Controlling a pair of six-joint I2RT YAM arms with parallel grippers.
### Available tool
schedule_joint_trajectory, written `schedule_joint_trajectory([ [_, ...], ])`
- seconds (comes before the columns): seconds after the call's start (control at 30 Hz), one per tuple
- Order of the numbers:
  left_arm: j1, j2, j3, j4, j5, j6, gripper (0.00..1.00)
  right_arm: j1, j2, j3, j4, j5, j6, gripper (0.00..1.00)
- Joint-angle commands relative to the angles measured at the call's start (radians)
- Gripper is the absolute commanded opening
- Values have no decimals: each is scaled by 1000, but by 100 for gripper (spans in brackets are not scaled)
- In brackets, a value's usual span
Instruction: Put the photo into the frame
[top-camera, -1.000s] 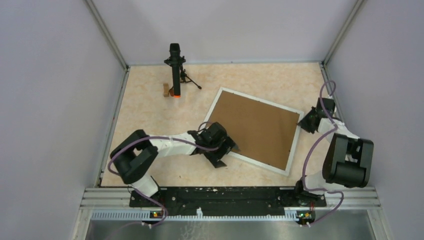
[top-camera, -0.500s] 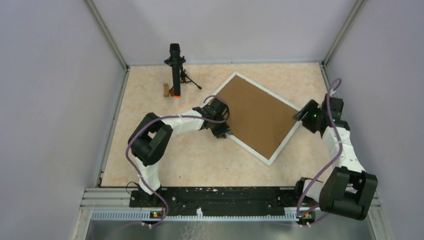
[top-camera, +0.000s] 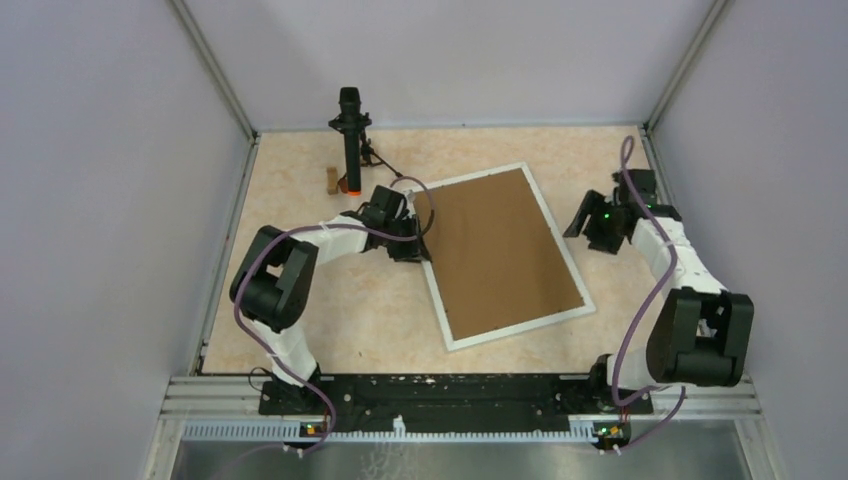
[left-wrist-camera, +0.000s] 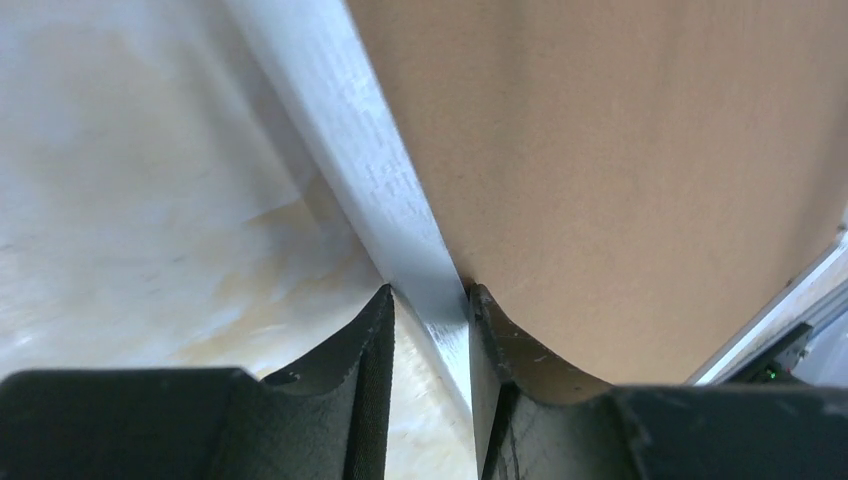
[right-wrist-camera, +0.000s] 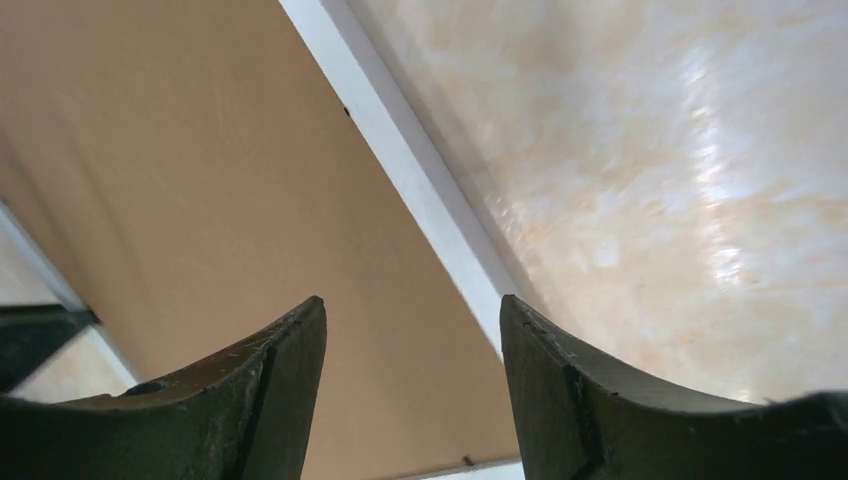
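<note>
The frame lies flat on the table with its back up, white rails around a brown cardboard sheet. My left gripper is shut on the frame's left rail, one finger on each side of it, with the cardboard to the right. My right gripper hangs open just off the frame's right edge. In the right wrist view its fingers hang beside the white rail without touching it. The photo is out of view.
A black stand on a small tripod rises at the back left, with a small wooden block beside it. Enclosure walls and metal posts close in the table on three sides.
The frame has swung clockwise and toward the table's middle. My left gripper closed on its left rail and moved back-left with it. My right gripper opened and drew off the right edge.
</note>
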Motion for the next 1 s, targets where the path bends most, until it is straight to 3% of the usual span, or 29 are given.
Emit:
schedule_joint_trajectory([
  [0.0, 112, 53, -116, -347, -99, 230, 4, 135, 69, 49, -154, 129, -44, 62],
  [0.1, 204, 20, -135, -401, -101, 271, 5, 175, 85, 31, -194, 186, -58, 60],
  [0.27, 301, -43, -166, -404, -158, 271, 7, 273, 93, 2, -240, 171, -39, 47],
  [0.6, 340, -31, -171, -369, -127, 255, 8, 570, -5, -147, -346, 151, 84, 46],
  [0.73, 348, -39, -180, -363, -144, 253, 7, 622, -56, -157, -359, 87, 105, 46],
  [0.97, 357, -35, -190, -351, -134, 249, 6, 644, -87, -243, -368, 36, 129, 29],
])
